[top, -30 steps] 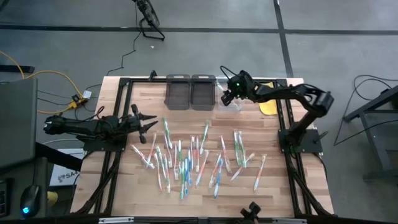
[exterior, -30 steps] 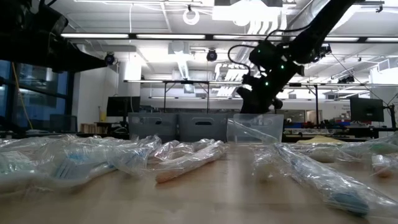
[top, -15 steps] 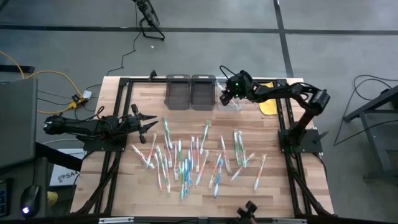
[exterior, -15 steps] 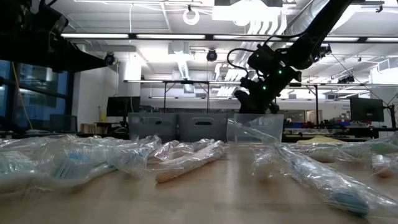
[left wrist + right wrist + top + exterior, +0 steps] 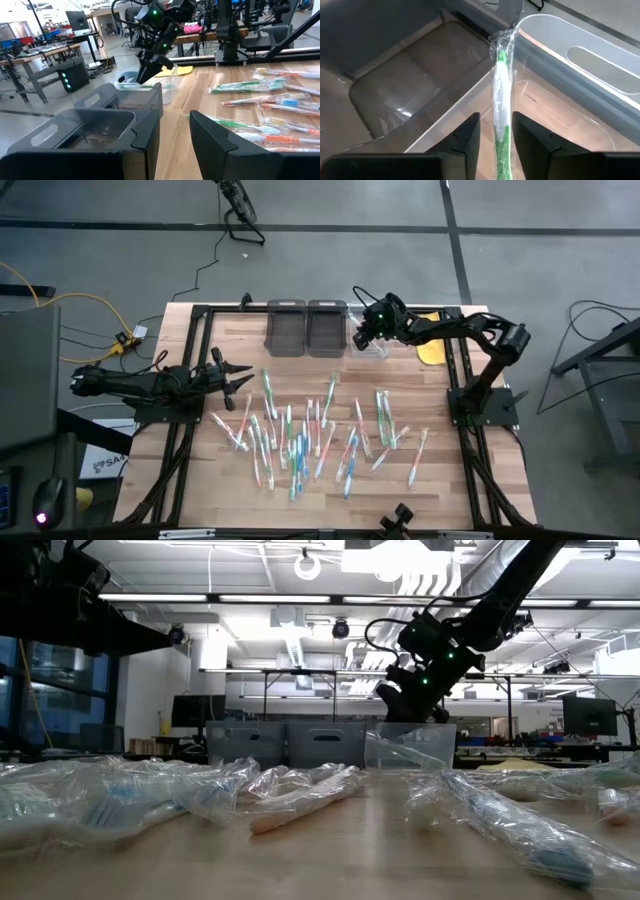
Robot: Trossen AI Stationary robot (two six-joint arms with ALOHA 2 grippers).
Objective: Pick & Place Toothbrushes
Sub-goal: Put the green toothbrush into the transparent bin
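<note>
The right hand (image 5: 362, 337) hangs over the clear bin (image 5: 373, 346) at the far edge of the wooden worktop (image 5: 230, 340), just right of the two smoky grey bins (image 5: 307, 328). Its own wrist view shows a green-handled toothbrush in a clear wrapper (image 5: 501, 95) running lengthwise through the gap between the two dark fingers (image 5: 465, 137), with the far end of the wrapper leaning on the clear bin's rim. The fingers stand narrow, close on either side of the wrapper; whether they actually press it cannot be told. In the left wrist view the same hand (image 5: 145, 76) points down into the clear bin (image 5: 170, 90), with the green brush lying across the bin's opening. In the low view it (image 5: 392, 710) sits just above the bin's top edge (image 5: 410, 745).

The left hand (image 5: 243, 377) waits well above the worktop's left side, pointing toward the middle, its fingers (image 5: 145, 137) partly apart with nothing between them.

The remaining toothbrushes (image 5: 310, 430), in white, green, blue and orange-red, lie scattered in wrappers over the middle of the worktop, between the two arms and well apart from the bins. A yellow flat object (image 5: 432, 350) lies near the clear bin on its right.
</note>
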